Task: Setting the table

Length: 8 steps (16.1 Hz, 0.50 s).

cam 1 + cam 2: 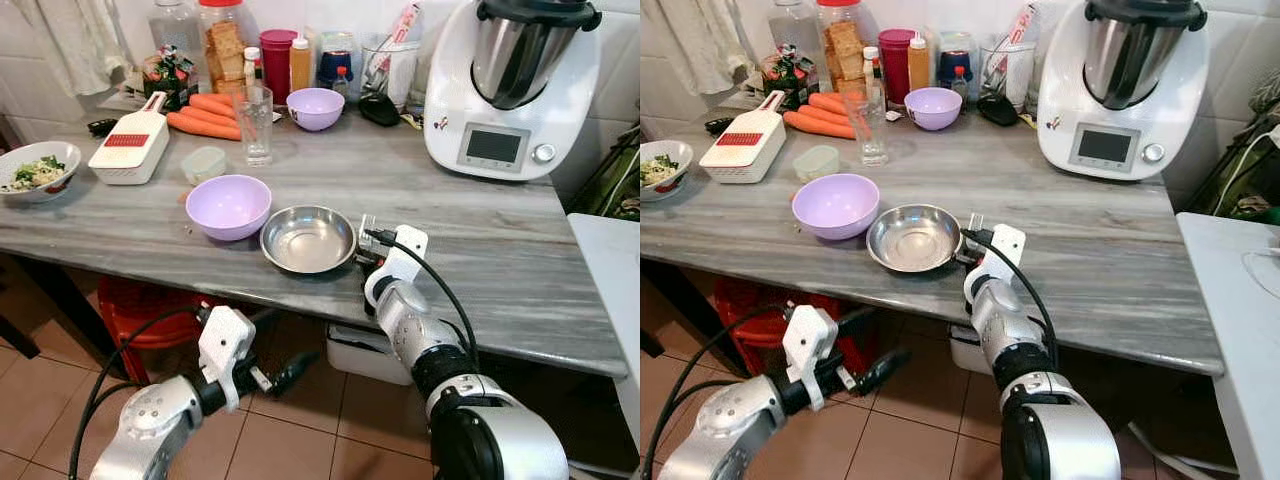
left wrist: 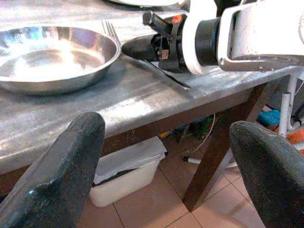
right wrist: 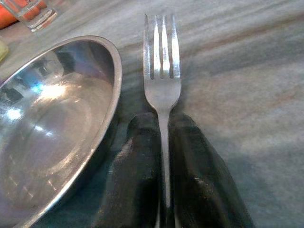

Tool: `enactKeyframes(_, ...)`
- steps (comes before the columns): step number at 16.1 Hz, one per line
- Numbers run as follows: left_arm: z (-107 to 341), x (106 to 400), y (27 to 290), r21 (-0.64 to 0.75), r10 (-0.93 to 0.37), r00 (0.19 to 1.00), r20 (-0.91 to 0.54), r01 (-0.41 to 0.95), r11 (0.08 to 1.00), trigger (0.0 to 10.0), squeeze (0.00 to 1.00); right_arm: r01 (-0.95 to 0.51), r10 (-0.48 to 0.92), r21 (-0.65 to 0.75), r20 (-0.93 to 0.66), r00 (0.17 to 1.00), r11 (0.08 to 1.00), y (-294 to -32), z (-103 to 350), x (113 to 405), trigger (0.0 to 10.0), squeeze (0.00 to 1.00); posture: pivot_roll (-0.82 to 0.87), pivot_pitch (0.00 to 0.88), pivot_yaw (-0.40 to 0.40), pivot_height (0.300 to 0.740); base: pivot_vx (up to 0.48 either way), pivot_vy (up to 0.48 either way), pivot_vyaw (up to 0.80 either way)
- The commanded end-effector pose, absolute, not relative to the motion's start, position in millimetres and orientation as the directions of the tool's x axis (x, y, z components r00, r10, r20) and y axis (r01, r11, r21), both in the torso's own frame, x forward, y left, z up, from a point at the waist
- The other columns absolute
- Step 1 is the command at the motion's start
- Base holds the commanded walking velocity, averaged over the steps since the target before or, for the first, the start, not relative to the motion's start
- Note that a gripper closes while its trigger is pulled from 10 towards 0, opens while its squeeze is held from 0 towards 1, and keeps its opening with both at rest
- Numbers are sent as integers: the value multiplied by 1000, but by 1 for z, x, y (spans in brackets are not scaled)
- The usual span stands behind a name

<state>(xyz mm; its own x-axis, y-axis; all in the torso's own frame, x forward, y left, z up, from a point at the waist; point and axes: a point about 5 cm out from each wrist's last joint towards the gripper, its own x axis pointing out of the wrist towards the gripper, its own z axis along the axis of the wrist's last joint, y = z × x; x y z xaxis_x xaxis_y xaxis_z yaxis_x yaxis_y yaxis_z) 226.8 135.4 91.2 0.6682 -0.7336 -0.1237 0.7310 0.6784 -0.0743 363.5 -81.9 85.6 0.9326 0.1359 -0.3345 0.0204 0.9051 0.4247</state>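
The right gripper (image 3: pixel 164 135) pinches a fork (image 3: pixel 162 71) by its handle, held above the grey table (image 1: pixel 480 230) just right of the steel bowl (image 1: pixel 308 238). The left gripper (image 2: pixel 166 161) hangs spread wide in front of the near edge.

A steel bowl (image 1: pixel 308 238) is set on the table (image 1: pixel 500 250), with a fork (image 3: pixel 162 78) just to its right, a plastic bowl (image 1: pixel 229 206) to its left and a glass (image 1: pixel 255 125) behind.
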Motion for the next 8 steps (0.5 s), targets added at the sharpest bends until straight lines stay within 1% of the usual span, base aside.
enactKeyframes(1, 93, 233, 138, -54, -723, 681, -119, 722, 689, 10000, 0, 16, 132, 424, -318, 939, 906, -83, 91, 367, 10000, 1000, 75, 0, -14, 740, 0, 0, 0)
enactKeyframes(8, 97, 246, 140, -30, -698, 710, -94, 698, 715, 10000, 0, 39, 101, 417, -310, 945, 908, -90, 89, 368, 10000, 1000, 84, 0, -14, 740, 0, 0, 0)
